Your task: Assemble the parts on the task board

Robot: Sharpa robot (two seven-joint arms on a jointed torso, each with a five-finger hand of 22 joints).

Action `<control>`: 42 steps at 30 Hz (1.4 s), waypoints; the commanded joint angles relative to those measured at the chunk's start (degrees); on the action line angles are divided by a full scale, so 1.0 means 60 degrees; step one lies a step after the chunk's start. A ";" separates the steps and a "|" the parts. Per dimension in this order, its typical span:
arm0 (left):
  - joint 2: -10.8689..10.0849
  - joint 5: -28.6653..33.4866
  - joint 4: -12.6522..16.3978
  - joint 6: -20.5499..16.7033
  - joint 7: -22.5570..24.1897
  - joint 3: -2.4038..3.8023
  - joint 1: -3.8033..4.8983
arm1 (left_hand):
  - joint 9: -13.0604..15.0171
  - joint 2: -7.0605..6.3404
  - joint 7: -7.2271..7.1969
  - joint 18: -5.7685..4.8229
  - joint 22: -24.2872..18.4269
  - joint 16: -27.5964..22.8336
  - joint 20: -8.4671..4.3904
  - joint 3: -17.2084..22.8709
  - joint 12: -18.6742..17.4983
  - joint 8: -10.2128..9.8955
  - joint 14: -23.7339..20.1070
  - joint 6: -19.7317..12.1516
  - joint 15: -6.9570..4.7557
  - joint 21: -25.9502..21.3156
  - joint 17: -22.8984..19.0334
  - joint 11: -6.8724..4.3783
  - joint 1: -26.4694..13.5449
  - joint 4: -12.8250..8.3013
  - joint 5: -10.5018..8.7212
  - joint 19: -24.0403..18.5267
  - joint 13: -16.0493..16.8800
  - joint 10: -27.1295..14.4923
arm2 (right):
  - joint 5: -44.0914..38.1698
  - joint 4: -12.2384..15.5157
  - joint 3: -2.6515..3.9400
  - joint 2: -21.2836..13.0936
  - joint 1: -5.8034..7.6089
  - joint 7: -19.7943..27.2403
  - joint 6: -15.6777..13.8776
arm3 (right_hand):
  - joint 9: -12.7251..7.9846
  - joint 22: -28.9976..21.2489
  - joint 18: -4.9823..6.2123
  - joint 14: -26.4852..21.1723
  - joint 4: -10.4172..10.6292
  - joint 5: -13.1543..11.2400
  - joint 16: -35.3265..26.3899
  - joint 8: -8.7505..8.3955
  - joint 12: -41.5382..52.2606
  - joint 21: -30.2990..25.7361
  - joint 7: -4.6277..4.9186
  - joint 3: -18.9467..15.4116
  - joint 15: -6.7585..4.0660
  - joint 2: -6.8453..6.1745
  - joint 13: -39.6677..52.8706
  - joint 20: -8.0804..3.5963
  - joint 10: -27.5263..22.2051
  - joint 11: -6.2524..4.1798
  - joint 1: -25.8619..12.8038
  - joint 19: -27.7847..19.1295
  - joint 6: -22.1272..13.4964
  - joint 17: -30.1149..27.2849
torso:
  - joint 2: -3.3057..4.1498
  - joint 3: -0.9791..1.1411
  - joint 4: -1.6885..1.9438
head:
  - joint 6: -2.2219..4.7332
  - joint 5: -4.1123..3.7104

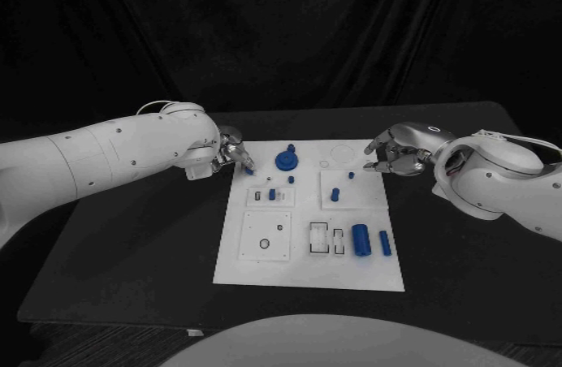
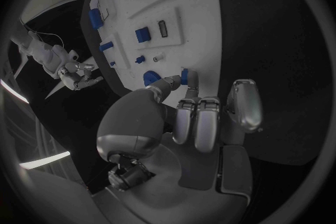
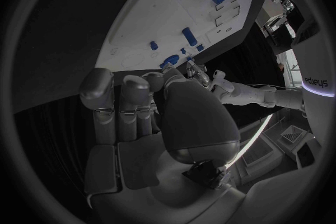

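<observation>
At the white rectangular task board's (image 1: 307, 274) far-left corner, the left hand (image 1: 225, 156) pinches a small blue peg (image 2: 184, 76); so light a hold could let it slip. The right hand (image 1: 398, 150) hovers with fingers curled, holding nothing.

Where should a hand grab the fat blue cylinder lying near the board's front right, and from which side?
Grip the fat blue cylinder across its round middle, coming straight down from above. It lies on its side on the white task board, long axis running front to back, so fingers can close on its left and right flanks. The thinner blue pin lies close on its right, so I'd keep the fingers narrow there.
</observation>
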 commanded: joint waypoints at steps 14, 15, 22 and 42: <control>-0.0734 0.0026 0.1070 -0.0414 0.0095 0.0010 0.0017 | 0.0247 -0.0196 -0.0041 0.0126 0.1332 0.0026 -0.0066 0.1112 0.0026 0.0189 0.1009 0.0051 -0.0048 0.0023 0.2516 -0.0047 -0.0426 -0.0714 0.0031 0.0128 0.2503 0.0981 | -0.0021 0.0042 0.0006 -0.0087 -0.0030 -0.0075 0.0060 | -0.0020 0.1191 0.0021 0.0078 -0.0013 0.0054 -0.0060 0.0031 -0.0091 -0.0060 0.0002 -0.0044 0.0083 0.0087 -0.0058 0.0020 -0.0029 0.0033 0.0030 -0.0070 0.0052 -0.0040 | 0.0000 -0.0002 0.0000 | -0.0002 -0.0036; -0.0822 0.0026 0.1215 -0.0441 0.0056 0.0010 0.0028 | 0.0247 -0.0196 -0.0041 0.0126 0.1332 0.0026 -0.0066 0.1112 0.0026 0.0189 0.1009 0.0051 -0.0048 0.0023 0.2516 -0.0047 -0.0426 -0.0714 0.0031 0.0128 0.2503 0.0981 | -0.0021 0.0045 0.0006 -0.0096 -0.0030 -0.0080 0.0062 | -0.0020 0.1191 0.0021 0.0078 -0.0013 0.0054 -0.0060 0.0031 -0.0091 -0.0060 0.0002 -0.0044 0.0083 0.0087 -0.0058 0.0020 -0.0029 0.0033 0.0030 -0.0070 0.0052 -0.0040 | 0.0002 -0.0001 0.0002 | -0.0002 -0.0029; -0.1352 0.0026 0.2194 -0.0741 -0.0265 0.0011 0.0098 | 0.0275 -0.0218 -0.0056 0.0124 0.1343 0.0026 -0.0075 0.1184 0.0026 0.0208 0.1009 0.0064 -0.0061 0.0027 0.2516 -0.0062 -0.0487 -0.0751 -0.0018 0.0147 0.2503 0.0981 | -0.0021 0.0056 0.0006 -0.0129 -0.0030 -0.0095 0.0061 | -0.0022 0.1190 0.0022 0.0077 -0.0013 0.0052 -0.0061 0.0031 -0.0094 -0.0064 0.0003 -0.0046 0.0084 0.0089 -0.0061 0.0020 -0.0028 0.0033 0.0031 -0.0071 0.0053 -0.0041 | -0.0009 0.0013 -0.0002 | -0.0002 0.0059; -0.1451 0.0026 0.2832 -0.0897 -0.0476 0.0007 0.0041 | 0.0299 -0.0223 -0.0063 0.0124 0.1350 0.0026 -0.0087 0.1258 0.0026 0.0219 0.1009 0.0072 -0.0074 0.0021 0.2516 -0.0072 -0.0566 -0.0773 -0.0031 0.0160 0.2503 0.0981 | -0.0021 0.0157 0.0006 -0.0184 -0.0033 0.0012 -0.0037 | -0.0026 0.1189 0.0023 0.0075 -0.0007 0.0046 -0.0070 0.0033 -0.0089 -0.0072 0.0001 -0.0049 0.0084 0.0099 -0.0056 0.0021 -0.0021 0.0034 0.0028 -0.0073 0.0059 -0.0052 | 0.0016 -0.0006 -0.0032 | -0.0002 0.0129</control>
